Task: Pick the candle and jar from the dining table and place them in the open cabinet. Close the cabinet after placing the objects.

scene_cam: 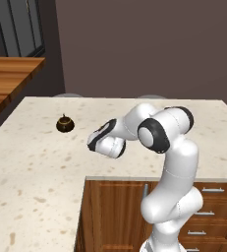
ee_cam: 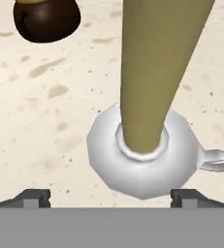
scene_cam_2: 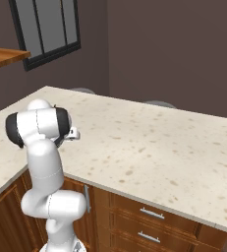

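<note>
- Cream speckled stone dining table (scene_cam: 31,167), big flat slab with warm wood drawers underneath
- Squat round dark brown jar (scene_cam: 65,124), glossy with a knobbed lid, sits on the stone well clear of the arm
- Thin pale-yellow candle (ee_cam: 154,72) stands upright in its faceted grey disc base with a little loop handle
- Gripper (ee_cam: 111,196) hangs right over the candle, fingertips (ee_cam: 33,197) spread wide either side of the base, gripping nothing

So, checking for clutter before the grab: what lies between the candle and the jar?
Nothing: in the hand view, bare speckled top of the dining table separates the candle from the jar.
</note>
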Tool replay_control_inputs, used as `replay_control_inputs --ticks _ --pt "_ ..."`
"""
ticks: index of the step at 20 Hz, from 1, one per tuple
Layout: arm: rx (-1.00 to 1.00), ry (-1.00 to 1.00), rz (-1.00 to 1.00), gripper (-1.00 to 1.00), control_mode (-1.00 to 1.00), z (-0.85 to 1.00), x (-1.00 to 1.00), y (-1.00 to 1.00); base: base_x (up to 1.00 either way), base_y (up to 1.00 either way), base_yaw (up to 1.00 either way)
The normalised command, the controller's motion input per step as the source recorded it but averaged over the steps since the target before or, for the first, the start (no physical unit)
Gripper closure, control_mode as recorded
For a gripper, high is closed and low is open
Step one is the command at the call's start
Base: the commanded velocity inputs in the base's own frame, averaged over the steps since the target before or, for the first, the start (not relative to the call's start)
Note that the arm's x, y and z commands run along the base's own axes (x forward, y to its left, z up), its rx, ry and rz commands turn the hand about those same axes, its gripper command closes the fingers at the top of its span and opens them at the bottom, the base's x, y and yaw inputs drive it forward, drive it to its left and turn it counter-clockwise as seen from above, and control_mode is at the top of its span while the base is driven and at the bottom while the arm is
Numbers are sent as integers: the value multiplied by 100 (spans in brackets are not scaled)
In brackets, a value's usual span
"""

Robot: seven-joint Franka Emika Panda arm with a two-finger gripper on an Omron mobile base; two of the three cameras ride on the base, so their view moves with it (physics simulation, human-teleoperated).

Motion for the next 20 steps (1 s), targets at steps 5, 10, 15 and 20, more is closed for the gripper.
replay_control_inputs --ticks 5,10,15,20 --pt "-5 -1 0 -100 -100 4 -10 0 0 0 0" --pt "-5 -3 0 -100 -100 26 0 0 0 0 0" --pt "-3 -3 0 -100 -100 31 3 0 0 0 0" --pt "0 -1 -1 -100 -100 21 17 0 0 0 0"
